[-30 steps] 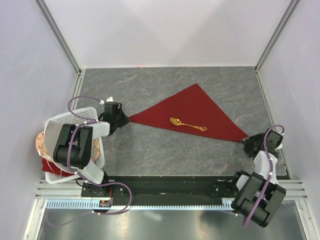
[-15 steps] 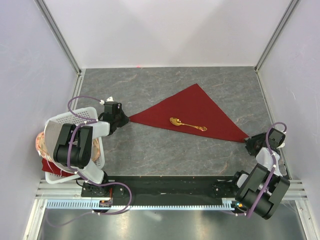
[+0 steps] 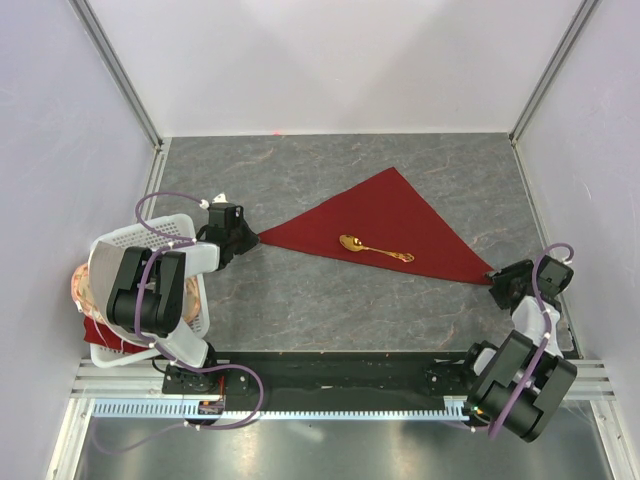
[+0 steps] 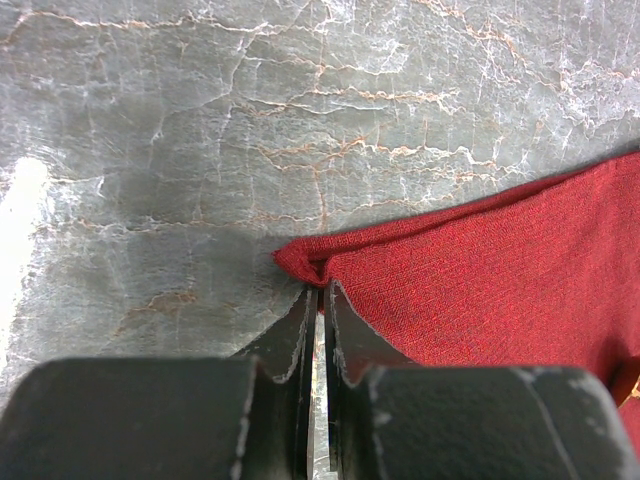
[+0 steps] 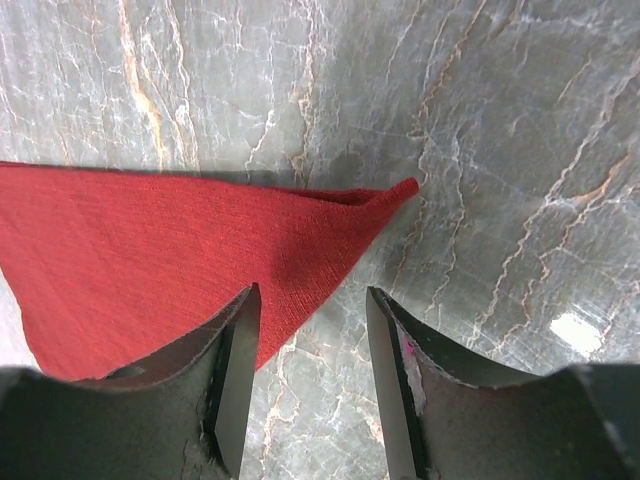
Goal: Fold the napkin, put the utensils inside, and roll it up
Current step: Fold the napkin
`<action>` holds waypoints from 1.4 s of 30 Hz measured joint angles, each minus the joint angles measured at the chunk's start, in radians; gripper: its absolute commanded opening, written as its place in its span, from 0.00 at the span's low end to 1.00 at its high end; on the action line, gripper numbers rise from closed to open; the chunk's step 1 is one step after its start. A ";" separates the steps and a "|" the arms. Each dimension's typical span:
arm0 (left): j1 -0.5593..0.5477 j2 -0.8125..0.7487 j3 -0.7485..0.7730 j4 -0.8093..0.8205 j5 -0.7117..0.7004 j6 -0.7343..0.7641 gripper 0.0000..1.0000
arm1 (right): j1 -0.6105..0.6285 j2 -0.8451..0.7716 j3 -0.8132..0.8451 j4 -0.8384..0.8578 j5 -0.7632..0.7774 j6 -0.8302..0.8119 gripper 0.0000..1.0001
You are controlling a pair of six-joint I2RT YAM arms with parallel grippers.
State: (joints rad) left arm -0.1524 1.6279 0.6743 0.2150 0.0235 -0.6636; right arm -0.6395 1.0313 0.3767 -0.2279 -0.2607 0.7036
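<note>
While left gripper (image 4: 318, 300) is pinching the napkin's (image 3: 390, 225) 9 o'clock corner tight, right gripper (image 5: 312, 295) is sitting half-open over its 4 o'clock corner, spoon (image 3: 375, 248) lying along that long edge between them.

Napkin (image 3: 390, 222) lies flat; spoon (image 3: 375, 248) on it by its near edge, the one bump on the cloth. Left gripper (image 3: 252, 238) blocks the napkin's left tip, right gripper (image 3: 496, 284) its right tip. Bare table (image 3: 300, 170) beyond the napkin's far corner and along its near edge: room to pass. Basket (image 3: 203, 312) well left of the napkin.
</note>
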 measured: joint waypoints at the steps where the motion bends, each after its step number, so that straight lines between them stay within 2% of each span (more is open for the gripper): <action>1: 0.000 0.000 0.000 0.000 0.001 0.000 0.08 | 0.000 0.004 0.001 0.004 -0.001 0.000 0.54; 18: 0.000 0.002 0.002 0.000 0.004 0.000 0.08 | -0.035 0.098 0.017 0.058 0.018 0.002 0.47; 33: 0.001 0.002 0.002 0.000 0.005 0.000 0.08 | -0.055 0.142 0.017 0.101 0.036 -0.013 0.24; 39: 0.001 0.002 0.002 0.000 0.005 0.000 0.08 | -0.057 0.177 0.017 0.151 0.024 -0.021 0.10; 42: 0.001 0.002 0.002 0.000 0.005 0.000 0.08 | -0.057 0.186 0.017 0.165 0.021 -0.032 0.06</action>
State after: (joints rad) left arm -0.1516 1.6299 0.6762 0.2150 0.0284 -0.6632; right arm -0.6968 1.2175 0.3939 -0.0628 -0.2398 0.6716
